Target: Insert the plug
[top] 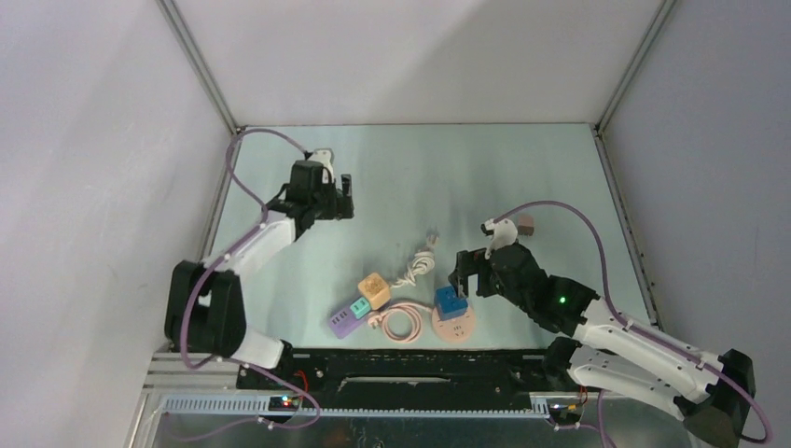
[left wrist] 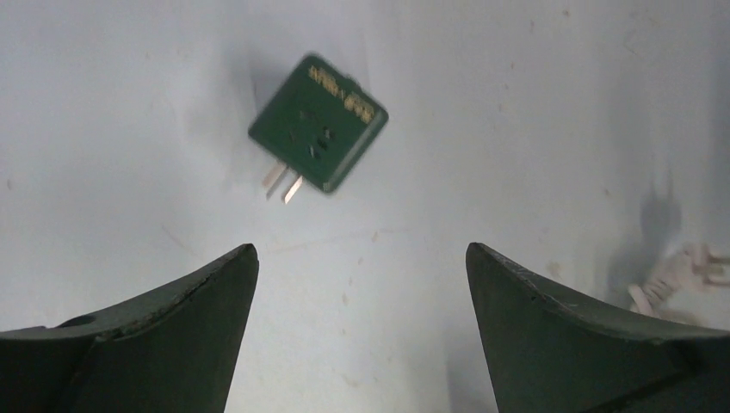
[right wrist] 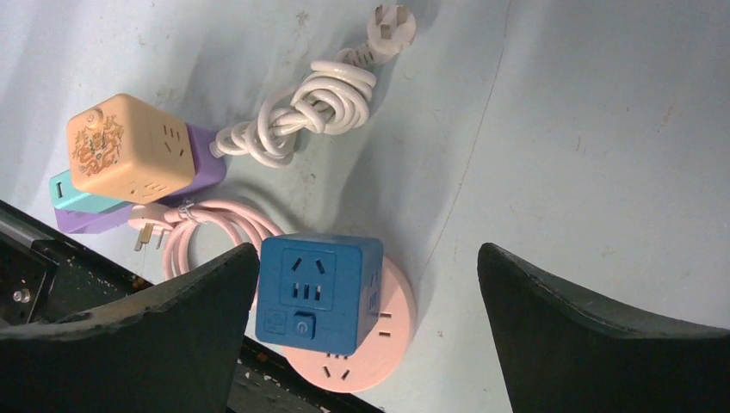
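- The left gripper (left wrist: 361, 249) stood wide open over the far left part of the table (top: 522, 177), with nothing between its fingers.
- Just ahead of that gap we saw the green plug adapter (left wrist: 318, 123), turned at an angle. Its two flat prongs pointed back toward the left finger, and it was clear of both fingers.
- The right gripper (right wrist: 368, 249) was also spread open and held nothing.
- Below it, the blue cube socket (right wrist: 318, 292) sat on top of the pink round socket (right wrist: 366, 366). We could not tell whether its pins were seated.
- To the left of the blue cube, an orange cube (right wrist: 129, 146) rested against a purple strip (right wrist: 205, 159) and a teal block (right wrist: 69, 194).
- A white cable (right wrist: 301, 107) lay knotted near the orange cube, ending in a white plug (right wrist: 392, 24).
- A pink cable (right wrist: 219, 228) coiled between the purple strip and the blue cube.
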`<act>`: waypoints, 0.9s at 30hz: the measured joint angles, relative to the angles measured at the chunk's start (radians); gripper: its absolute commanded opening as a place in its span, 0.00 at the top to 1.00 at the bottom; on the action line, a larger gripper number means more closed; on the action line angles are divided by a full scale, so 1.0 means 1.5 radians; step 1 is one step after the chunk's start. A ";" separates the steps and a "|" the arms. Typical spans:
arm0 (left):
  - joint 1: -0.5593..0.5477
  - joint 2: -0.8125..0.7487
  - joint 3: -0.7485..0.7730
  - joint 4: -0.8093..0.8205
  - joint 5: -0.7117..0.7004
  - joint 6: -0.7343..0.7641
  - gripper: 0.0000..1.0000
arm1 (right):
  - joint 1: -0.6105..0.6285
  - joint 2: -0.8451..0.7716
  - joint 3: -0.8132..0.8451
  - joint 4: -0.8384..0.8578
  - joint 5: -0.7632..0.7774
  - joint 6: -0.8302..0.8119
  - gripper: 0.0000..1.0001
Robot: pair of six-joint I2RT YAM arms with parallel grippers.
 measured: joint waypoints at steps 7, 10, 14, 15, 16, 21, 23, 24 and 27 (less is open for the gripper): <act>0.010 0.235 0.244 -0.088 0.015 0.136 0.07 | -0.067 0.028 0.001 0.027 -0.111 -0.032 0.00; 0.010 0.293 0.302 -0.125 0.009 0.182 0.06 | -0.084 0.033 0.001 0.035 -0.151 -0.041 0.00; 0.012 0.341 0.354 -0.186 -0.021 0.241 0.06 | -0.111 0.026 0.000 0.032 -0.190 -0.057 0.00; 0.013 0.350 0.364 -0.196 -0.024 0.253 0.07 | -0.116 0.022 0.001 0.030 -0.195 -0.059 0.00; 0.015 0.358 0.372 -0.205 -0.025 0.262 0.07 | -0.122 0.017 0.001 0.028 -0.201 -0.063 0.00; 0.026 0.416 0.431 -0.261 -0.017 0.295 0.20 | -0.150 -0.001 0.001 0.024 -0.226 -0.077 0.01; 0.027 0.434 0.439 -0.277 -0.008 0.301 0.23 | -0.157 -0.002 0.001 0.022 -0.235 -0.083 0.00; 0.027 0.441 0.439 -0.286 -0.007 0.303 0.23 | -0.161 -0.002 0.001 0.021 -0.238 -0.085 0.00; 0.026 0.450 0.436 -0.302 -0.001 0.304 0.33 | -0.171 0.000 0.001 0.021 -0.250 -0.087 0.00</act>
